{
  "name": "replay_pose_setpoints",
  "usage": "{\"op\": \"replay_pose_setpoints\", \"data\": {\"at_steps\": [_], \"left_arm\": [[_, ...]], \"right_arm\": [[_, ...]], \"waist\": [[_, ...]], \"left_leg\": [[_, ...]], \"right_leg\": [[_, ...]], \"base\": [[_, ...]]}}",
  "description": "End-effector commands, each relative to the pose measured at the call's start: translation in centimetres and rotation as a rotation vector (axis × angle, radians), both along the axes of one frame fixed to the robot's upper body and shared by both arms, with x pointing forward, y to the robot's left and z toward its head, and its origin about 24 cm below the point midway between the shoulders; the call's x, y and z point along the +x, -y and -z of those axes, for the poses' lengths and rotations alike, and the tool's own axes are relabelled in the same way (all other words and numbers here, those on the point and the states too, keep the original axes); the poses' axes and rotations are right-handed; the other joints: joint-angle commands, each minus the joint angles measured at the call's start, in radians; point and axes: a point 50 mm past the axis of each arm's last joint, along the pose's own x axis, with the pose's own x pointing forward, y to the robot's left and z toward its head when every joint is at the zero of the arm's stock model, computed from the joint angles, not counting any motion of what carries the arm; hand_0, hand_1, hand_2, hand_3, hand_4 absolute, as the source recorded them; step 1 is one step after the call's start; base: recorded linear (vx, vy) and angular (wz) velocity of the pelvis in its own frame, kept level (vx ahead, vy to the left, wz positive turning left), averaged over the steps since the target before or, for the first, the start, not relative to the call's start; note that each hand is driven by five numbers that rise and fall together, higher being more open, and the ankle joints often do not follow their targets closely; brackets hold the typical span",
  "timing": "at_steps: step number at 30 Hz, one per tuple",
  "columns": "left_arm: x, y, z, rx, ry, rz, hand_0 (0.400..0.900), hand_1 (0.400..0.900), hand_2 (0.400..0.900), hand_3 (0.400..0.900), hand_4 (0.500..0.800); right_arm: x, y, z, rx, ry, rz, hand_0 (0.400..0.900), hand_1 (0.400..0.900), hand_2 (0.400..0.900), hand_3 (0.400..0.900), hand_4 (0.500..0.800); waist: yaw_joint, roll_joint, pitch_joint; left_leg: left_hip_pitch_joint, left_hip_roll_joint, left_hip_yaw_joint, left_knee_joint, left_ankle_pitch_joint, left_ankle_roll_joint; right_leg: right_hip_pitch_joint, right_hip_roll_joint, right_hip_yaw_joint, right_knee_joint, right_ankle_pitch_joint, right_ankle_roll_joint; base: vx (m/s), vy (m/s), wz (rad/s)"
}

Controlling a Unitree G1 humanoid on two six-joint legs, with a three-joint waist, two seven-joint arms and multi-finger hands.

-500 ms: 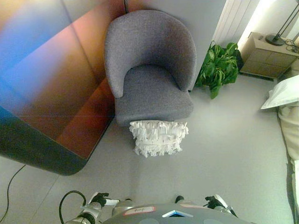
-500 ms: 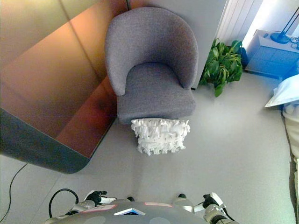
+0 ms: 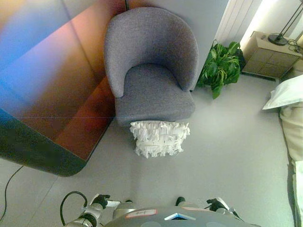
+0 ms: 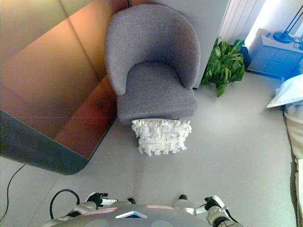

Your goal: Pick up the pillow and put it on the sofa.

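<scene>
Since half a second ago the whole view has slid slightly, so the camera has moved; the pillow, the sofa and both hands keep their places relative to one another.

The pillow (image 3: 159, 138), white and covered in rows of ruffles, lies on the floor (image 3: 222, 156) against the front of the sofa (image 3: 152, 71), its far edge touching or tucked just under the seat's front edge. The sofa is a grey tub chair with an empty seat.

Both hands sit low at the bottom edge, well apart from the pillow. The left hand (image 3: 102, 203) shows dark fingers with white tips, spread and holding nothing. The right hand (image 3: 217, 205) is only partly in view, and I cannot tell whether its fingers are together or apart.

The pillow looks light, soft and floppy. It should squash under any grip and sag if lifted by one corner. The ruffles may give under the fingers, so a pinch on the frills alone could slip or tug the cloth. A better hold is probably on the two side edges, one hand to each, pressing inward through the frills into the stuffing.

No container is part of the task. To the right a green plant (image 3: 219, 67) stands by the wall, its pot hidden by the leaves, with a bedside cabinet (image 3: 267, 56) beyond it.
</scene>
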Motion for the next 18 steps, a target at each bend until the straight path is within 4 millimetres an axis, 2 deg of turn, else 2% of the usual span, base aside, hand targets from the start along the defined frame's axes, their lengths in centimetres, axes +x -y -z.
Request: {"op": "replay_pose_setpoints", "data": {"at_steps": [1,9,12,14,15,17,18], "left_arm": [[-0.2,0.7,0.3,-0.022,-0.054,0.031,0.9,0.9,0.9,0.9,0.8],[-0.2,0.3,0.2,-0.005,-0.067,0.04,0.9,0.9,0.9,0.9,0.8],[-0.3,0.1,0.1,0.003,-0.066,0.022,0.9,0.9,0.9,0.9,0.8],[0.1,0.1,0.1,0.006,-0.042,-0.012,0.9,0.9,0.9,0.9,0.8],[0.4,0.2,0.1,0.006,-0.024,-0.031,0.9,0.9,0.9,0.9,0.8],[0.7,0.3,0.0,0.004,0.002,-0.052,0.9,0.9,0.9,0.9,0.8],[0.8,0.5,0.1,-0.005,0.014,-0.077,0.9,0.9,0.9,0.9,0.8]], "right_arm": [[3.1,0.2,-0.5,-0.025,0.049,-0.004,0.9,0.9,0.9,0.9,0.8],[3.3,0.1,-0.5,-0.016,0.038,0.043,0.9,0.9,0.9,0.9,0.8],[3.4,0.5,-0.6,-0.018,0.037,0.062,0.9,0.9,0.9,0.9,0.8],[3.5,0.8,-0.7,-0.011,0.032,0.063,0.9,0.9,0.9,0.9,0.8],[3.6,1.0,-0.8,-0.001,0.03,0.061,0.9,0.9,0.9,0.9,0.8],[3.8,1.4,-0.9,0.001,0.03,0.05,0.9,0.9,0.9,0.9,0.8],[4.0,1.7,-1.0,-0.006,0.028,0.032,0.9,0.9,0.9,0.9,0.8]], "waist": [[-0.006,0.008,0.016],[-0.008,0.012,0.025],[-0.015,0.011,0.034],[-0.021,0.005,0.048],[-0.022,-0.005,0.063],[-0.013,-0.02,0.085],[-0.005,-0.02,0.1]], "left_leg": [[-0.001,0.003,-0.029,-0.007,-0.024,0.028],[-0.001,0.011,-0.032,-0.007,-0.019,0.026],[-0.003,0.016,-0.033,0.013,-0.02,0.025],[-0.032,0.022,-0.044,0.094,-0.039,0.019],[-0.061,0.028,-0.059,0.192,-0.05,0.014],[-0.135,0.032,-0.116,0.373,-0.02,0.001],[-0.179,0.03,-0.154,0.442,0.018,-0.007]], "right_leg": [[0.007,-0.004,0.004,0.018,0.022,0.013],[-0.005,0.005,0.005,0.037,0.008,0.003],[-0.02,0.02,0.021,0.054,-0.005,-0.01],[-0.04,0.032,0.037,0.072,-0.015,-0.03],[-0.052,0.033,0.041,0.086,-0.019,-0.046],[-0.069,0.034,0.043,0.101,-0.02,-0.075],[-0.075,0.036,0.045,0.108,-0.022,-0.087]], "base": [[0.0,-0.031,0.04],[0.02,-0.066,-0.01],[0.01,-0.129,-0.15],[-0.02,-0.152,-0.15],[-0.04,-0.169,-0.24],[-0.02,-0.133,-0.36],[0.03,-0.047,-0.49]]}}
